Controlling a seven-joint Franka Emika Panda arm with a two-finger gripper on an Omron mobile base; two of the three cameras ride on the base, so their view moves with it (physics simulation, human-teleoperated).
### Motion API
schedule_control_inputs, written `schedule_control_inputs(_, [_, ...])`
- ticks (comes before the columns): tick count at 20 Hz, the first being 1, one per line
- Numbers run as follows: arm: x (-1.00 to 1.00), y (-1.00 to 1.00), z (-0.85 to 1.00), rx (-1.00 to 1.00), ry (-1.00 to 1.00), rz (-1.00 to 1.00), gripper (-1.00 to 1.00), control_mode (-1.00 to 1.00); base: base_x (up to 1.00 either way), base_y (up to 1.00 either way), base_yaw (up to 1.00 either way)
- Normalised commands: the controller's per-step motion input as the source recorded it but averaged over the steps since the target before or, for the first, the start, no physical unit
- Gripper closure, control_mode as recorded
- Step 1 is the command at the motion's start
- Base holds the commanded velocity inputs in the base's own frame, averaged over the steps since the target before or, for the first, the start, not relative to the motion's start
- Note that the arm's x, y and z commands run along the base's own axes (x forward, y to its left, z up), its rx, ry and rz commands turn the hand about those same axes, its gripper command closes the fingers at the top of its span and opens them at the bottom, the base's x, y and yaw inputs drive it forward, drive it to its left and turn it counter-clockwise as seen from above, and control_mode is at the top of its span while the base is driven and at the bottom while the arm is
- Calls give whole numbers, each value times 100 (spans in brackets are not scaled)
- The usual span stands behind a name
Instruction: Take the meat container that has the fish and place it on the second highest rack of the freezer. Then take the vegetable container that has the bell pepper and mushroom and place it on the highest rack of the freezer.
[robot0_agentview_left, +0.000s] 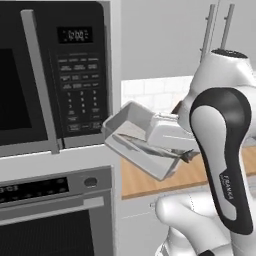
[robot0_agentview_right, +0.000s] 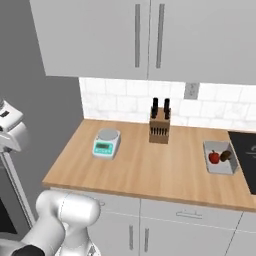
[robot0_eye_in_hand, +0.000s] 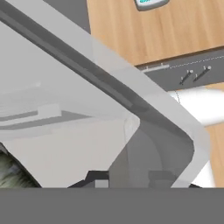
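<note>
Tilted fish (robot0_agentview_left: 150, 146) tray (robot0_agentview_left: 131, 116) hangs just beside the microwave's (robot0_agentview_left: 55, 75) edge.

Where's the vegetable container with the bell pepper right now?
In the right base view the vegetable container sits on the wooden counter at the far right, beside the black cooktop and right of the knife block.
</note>
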Motion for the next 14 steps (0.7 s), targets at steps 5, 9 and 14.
schedule_control_inputs(5, [0, 0, 0, 0, 0, 0, 100, 100, -100, 0, -4])
schedule_control_inputs(9, [0, 0, 0, 0, 0, 0, 100, 100, -77, 12, -6])
schedule_control_inputs(14, [0, 0, 0, 0, 0, 0, 100, 100, -1, 93, 0])
